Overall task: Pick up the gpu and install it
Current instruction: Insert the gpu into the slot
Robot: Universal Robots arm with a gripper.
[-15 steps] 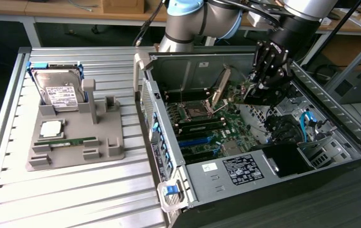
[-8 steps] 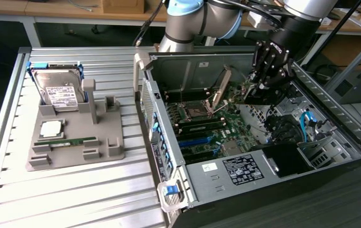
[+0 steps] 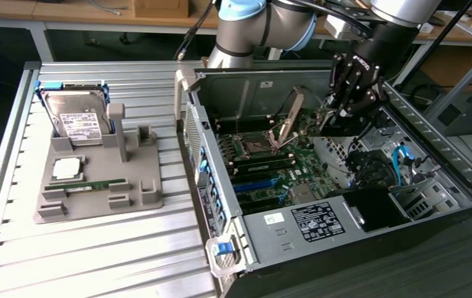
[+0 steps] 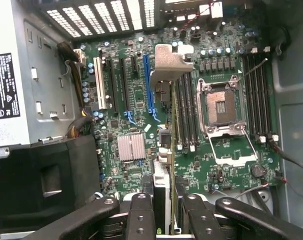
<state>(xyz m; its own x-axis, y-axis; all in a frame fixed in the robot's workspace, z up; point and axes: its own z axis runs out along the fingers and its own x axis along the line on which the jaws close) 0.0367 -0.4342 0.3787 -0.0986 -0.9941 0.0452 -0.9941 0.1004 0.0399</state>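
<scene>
Open case (image 3: 252, 93) beneath down-pointing end effector (image 3: 342, 119), gpu (image 4: 160, 186) in grip

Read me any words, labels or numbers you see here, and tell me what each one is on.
No text is legible enough to quote.
Hard drive: white label, print too small to read.
Power supply: black label with white print, too blurred to read.

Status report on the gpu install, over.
Gripper shut on the gpu, inside the open computer case. Card edge-on above the motherboard, not seated. Nothing seen blocking the blue expansion slot.
</scene>
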